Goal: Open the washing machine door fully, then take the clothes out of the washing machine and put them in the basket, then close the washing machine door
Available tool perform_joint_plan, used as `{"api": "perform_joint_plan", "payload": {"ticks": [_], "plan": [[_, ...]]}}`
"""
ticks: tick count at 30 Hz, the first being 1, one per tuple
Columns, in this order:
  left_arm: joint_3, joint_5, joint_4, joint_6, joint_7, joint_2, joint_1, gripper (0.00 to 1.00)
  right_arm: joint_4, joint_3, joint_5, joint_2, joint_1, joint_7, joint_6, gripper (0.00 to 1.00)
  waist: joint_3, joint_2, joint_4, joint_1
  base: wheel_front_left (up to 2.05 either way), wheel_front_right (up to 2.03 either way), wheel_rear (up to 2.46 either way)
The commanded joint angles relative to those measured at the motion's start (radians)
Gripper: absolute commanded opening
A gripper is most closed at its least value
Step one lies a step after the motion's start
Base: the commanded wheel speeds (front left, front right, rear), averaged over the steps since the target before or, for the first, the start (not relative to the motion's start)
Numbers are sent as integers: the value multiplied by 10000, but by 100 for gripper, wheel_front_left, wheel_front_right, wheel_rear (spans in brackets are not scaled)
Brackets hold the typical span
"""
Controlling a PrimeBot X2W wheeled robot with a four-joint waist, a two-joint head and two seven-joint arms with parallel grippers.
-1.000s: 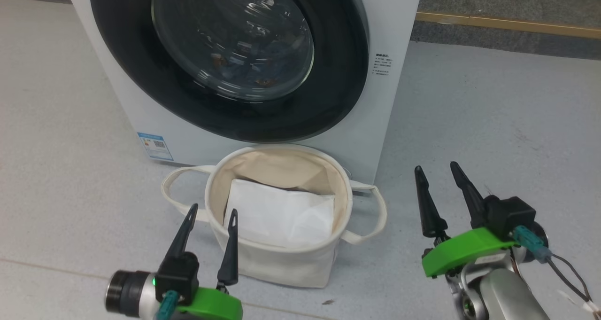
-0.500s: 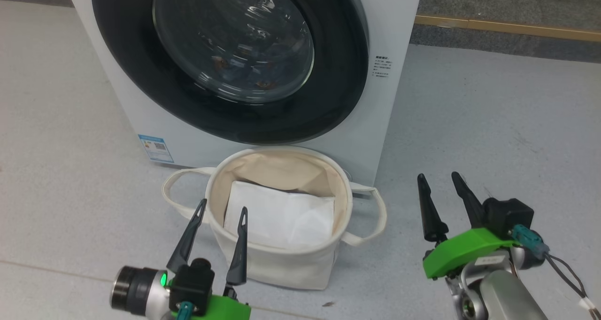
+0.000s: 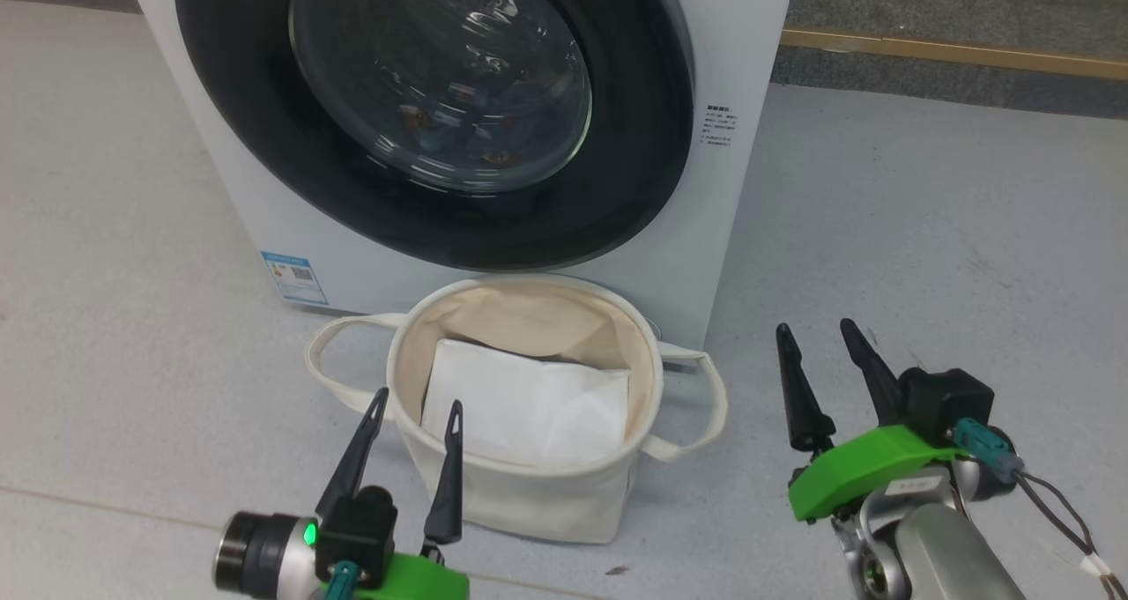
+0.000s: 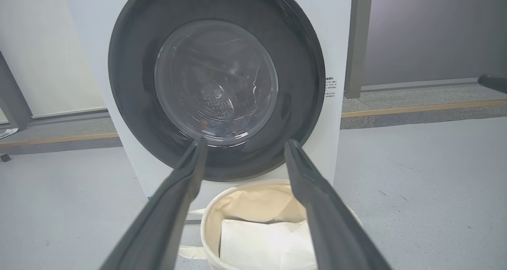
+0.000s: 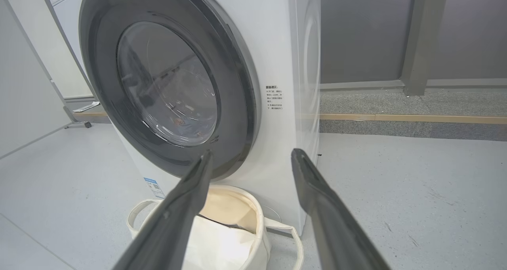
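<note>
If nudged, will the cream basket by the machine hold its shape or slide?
Likely soft: the basket has canvas walls and floppy loop handles, so it would probably dent. With a white folded sheet inside, it seems light and may slide.

Nothing is legible: tiny print (image 3: pixel 718 124) at 3 o'clock of the washing machine door (image 3: pixel 423 217), blue label (image 3: pixel 295 276) at 7 o'clock

Long dark tapered fingers (image 3: pixel 448 472) were borne by the left gripper (image 3: pixel 419 398) and the right gripper (image 3: pixel 812 325), each mounted on a green bracket (image 3: pixel 859 475) with a black block (image 3: pixel 943 402) and teal plug (image 3: pixel 980 441)
</note>
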Motion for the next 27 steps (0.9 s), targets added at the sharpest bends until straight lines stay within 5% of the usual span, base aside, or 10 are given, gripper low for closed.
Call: {"api": "perform_joint_plan", "payload": {"ticks": [1,27], "plan": [[437,-23,-248,-16,-118,4,-252,100,-329,229,-85,102,-348,-44,2,100,5,0,-4,0,0,0,0],[677,344,-223,-321,-118,-243,-233,100,-527,219,-352,115,-381,-313,2,100,210,0,-40,0,0,0,0]]}}
